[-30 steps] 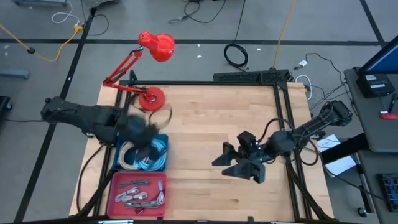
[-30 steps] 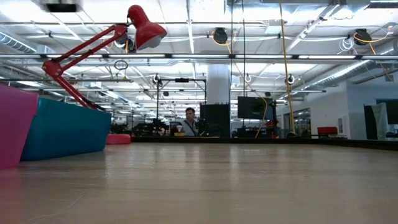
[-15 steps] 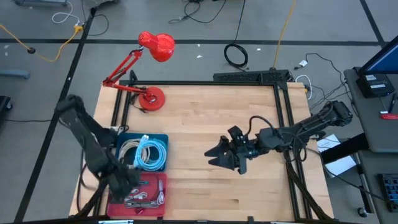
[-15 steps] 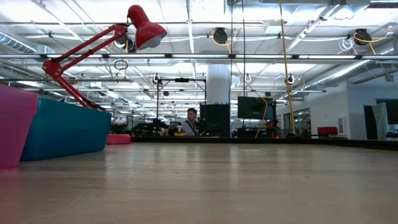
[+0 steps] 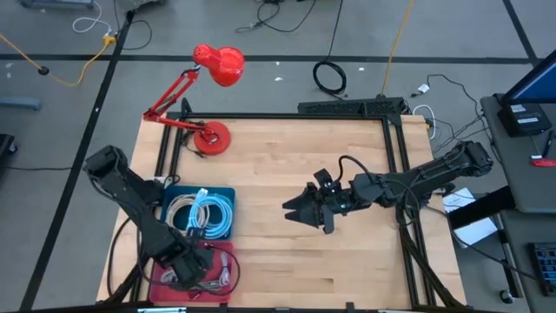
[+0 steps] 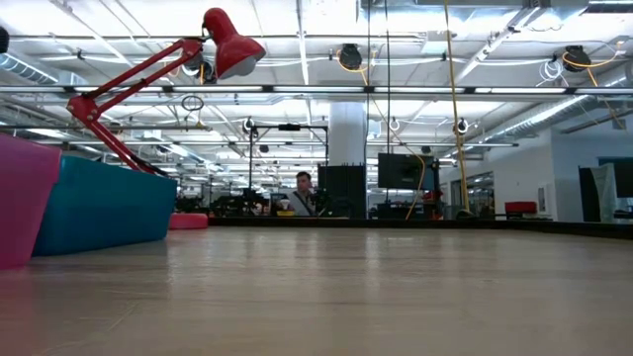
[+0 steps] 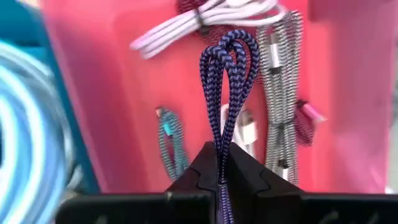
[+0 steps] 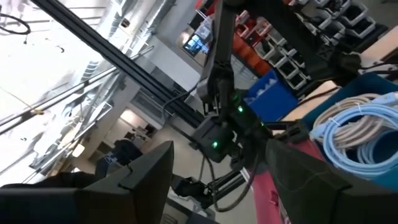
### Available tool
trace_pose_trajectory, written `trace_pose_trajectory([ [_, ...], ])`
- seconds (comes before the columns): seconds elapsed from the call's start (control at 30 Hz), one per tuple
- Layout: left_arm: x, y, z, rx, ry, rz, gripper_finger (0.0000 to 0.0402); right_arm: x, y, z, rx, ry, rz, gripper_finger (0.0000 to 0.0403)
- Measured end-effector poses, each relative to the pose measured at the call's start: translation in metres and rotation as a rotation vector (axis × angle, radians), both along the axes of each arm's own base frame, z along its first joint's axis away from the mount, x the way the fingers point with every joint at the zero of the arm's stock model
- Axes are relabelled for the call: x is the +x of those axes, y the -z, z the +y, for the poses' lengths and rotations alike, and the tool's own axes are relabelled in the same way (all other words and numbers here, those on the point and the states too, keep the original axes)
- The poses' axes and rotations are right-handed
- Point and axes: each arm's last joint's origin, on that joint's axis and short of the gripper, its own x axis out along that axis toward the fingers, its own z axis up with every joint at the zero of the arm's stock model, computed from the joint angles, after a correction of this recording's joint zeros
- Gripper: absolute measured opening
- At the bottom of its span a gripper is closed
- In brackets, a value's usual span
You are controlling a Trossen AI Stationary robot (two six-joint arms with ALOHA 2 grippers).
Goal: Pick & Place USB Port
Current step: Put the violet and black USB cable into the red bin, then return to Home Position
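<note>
Broadly, the wooden surface (image 5: 278, 156) carries two bins along its left edge, kept well apart from the bare middle, which looks like the place meant for setting things down. The blue bin (image 5: 228, 196) holds coils of white and pale blue cable; just beside it, nearer the front edge, the pink bin (image 5: 159, 252) holds the shorter USB leads, so sorted stock sits within the left arm's reach. A red desk lamp (image 5: 213, 65) stands at the far left corner, clear of both arms.

Over the pink bin the left pincer (image 5: 187, 269) is closed on a folded blue-and-black braided USB cable (image 7: 227, 68). The cable's loop sticks out straight ahead of the clamped fingers, pinched near its fold, and hangs above the other leads in the bin rather than lying among them; whether it touches them I cannot tell. I judge the grasp is made and the release over the bin comes next.

The right pincer (image 5: 300, 211) waits over the middle of the surface, fingers spread wide and holding nothing, pointing toward the bins.
</note>
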Motion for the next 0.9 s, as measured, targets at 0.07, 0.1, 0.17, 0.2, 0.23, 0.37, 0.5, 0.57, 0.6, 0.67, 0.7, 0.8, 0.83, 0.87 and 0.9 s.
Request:
trace_pose_trajectory([
  [0.07,0.0,0.0,0.002,0.028,-0.001,-0.013,0.001,0.0,0.0,0.0,-0.001,-0.001,0.002,0.0247],
  [0.1,-0.001,0.0,0.003,0.041,0.002,-0.011,0.001,0.0,0.0,0.0,0.0,-0.001,0.001,0.0247],
  [0.17,-0.002,0.0,0.003,0.058,0.016,-0.017,0.0022,0.0,0.0,0.001,0.0,-0.004,0.001,0.0247],
  [0.2,-0.002,0.0,0.003,0.058,0.023,-0.018,0.0034,-0.001,0.0,0.002,-0.001,-0.007,0.004,0.0247],
  [0.23,-0.002,0.0,0.003,0.057,0.025,-0.018,0.005,-0.001,0.001,0.002,-0.002,-0.009,0.007,0.0247],
  [0.37,-0.002,0.0,0.003,0.052,-0.005,-0.002,0.0116,-0.001,0.001,0.003,-0.002,-0.01,0.006,0.0247],
  [0.5,-0.002,0.0,0.003,0.053,-0.041,0.004,0.016,-0.001,0.001,0.003,-0.002,-0.01,0.006,0.0247],
  [0.57,-0.002,0.0,0.003,0.051,-0.073,0.009,0.017,-0.001,0.001,0.003,-0.002,-0.01,0.006,0.0247],
  [0.6,-0.002,0.0,0.003,0.047,-0.096,0.01,0.0173,-0.001,0.001,0.003,-0.002,-0.011,0.006,0.0247],
  [0.67,-0.002,-0.003,0.005,0.03,-0.156,0.008,0.0173,-0.001,0.001,0.003,-0.001,-0.011,0.004,0.0247],
  [0.7,-0.001,-0.007,0.006,0.016,-0.19,0.002,0.017,-0.001,0.0,0.003,0.0,-0.012,-0.003,0.0247],
  [0.8,0.004,-0.034,0.015,-0.032,-0.288,-0.087,0.0155,-0.002,-0.005,0.003,-0.015,-0.012,-0.055,0.0247],
  [0.83,0.005,-0.047,0.019,-0.042,-0.328,-0.14,0.0148,-0.003,-0.008,0.003,-0.026,-0.024,-0.084,0.0247],
  [0.87,0.005,-0.062,0.024,-0.053,-0.366,-0.203,0.0141,-0.004,-0.011,0.003,-0.032,-0.038,-0.119,0.0247],
  [0.9,0.006,-0.078,0.031,-0.063,-0.408,-0.276,0.0133,-0.006,-0.016,0.002,-0.032,-0.049,-0.159,0.0247],
])
